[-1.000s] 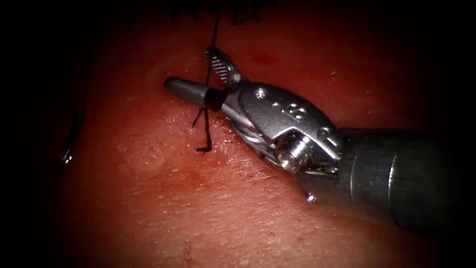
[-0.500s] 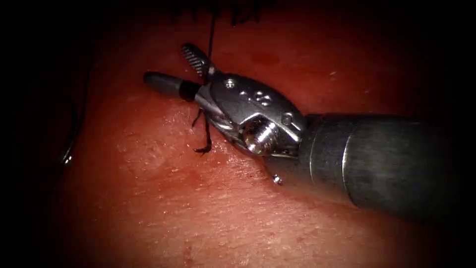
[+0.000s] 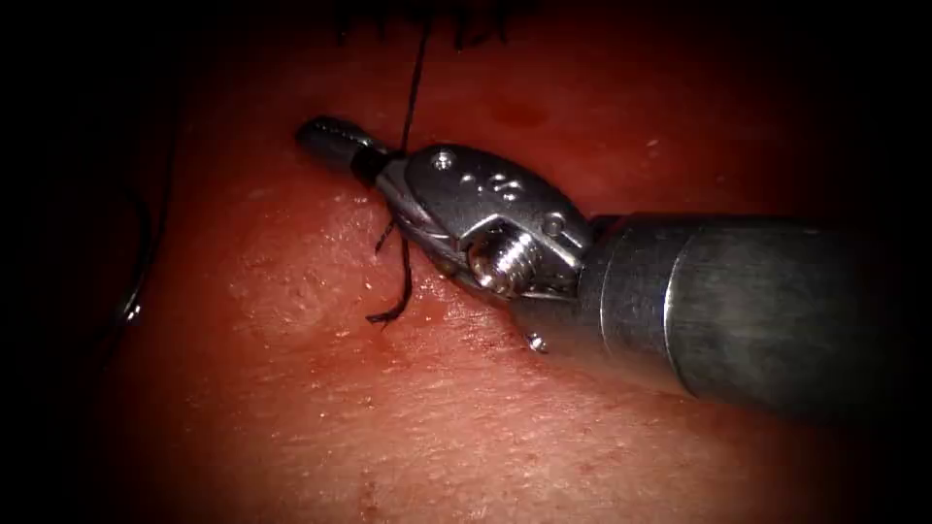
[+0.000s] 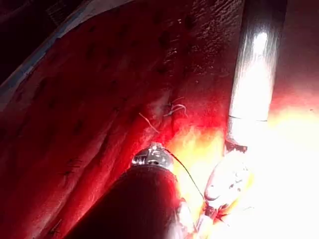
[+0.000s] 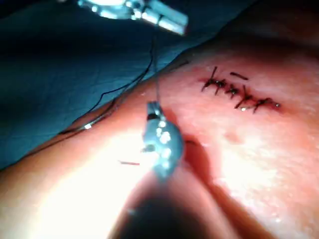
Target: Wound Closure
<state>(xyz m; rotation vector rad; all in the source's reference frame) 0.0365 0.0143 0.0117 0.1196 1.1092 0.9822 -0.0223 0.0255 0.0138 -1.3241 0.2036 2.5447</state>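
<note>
Polished steel marks the right tool [image 3: 342, 144] in the endoscope view: a rounded wrist with a threaded screw head on a thick matte shaft coming in from the right. Its two jaws are pressed together, pinching the thread [image 3: 412, 92], a thin black strand that runs down from the dark top edge, passes into the jaws and ends in a curled tail on the tissue [image 3: 437, 427]. The tissue is wet, red and finely grained. The row of stitches [image 3: 417, 17] closing the cut is half lost in the shadow at the top. Far left of the cut, a thin dark curve with one bright glint seems to be the needle [image 3: 131, 311], lying free outside the tissue, hard to make out in the gloom. In the left wrist view the left tool [image 4: 154, 152] is a dark red-lit bulk; glare washes out the right tool's wrist and its bright shaft. In the right wrist view the left tool's jaws look closed on the thread, holding it straight up from the right tool, and the stitches show as short black knots. Blue cloth [image 5: 60, 74] lies beside the tissue.
</note>
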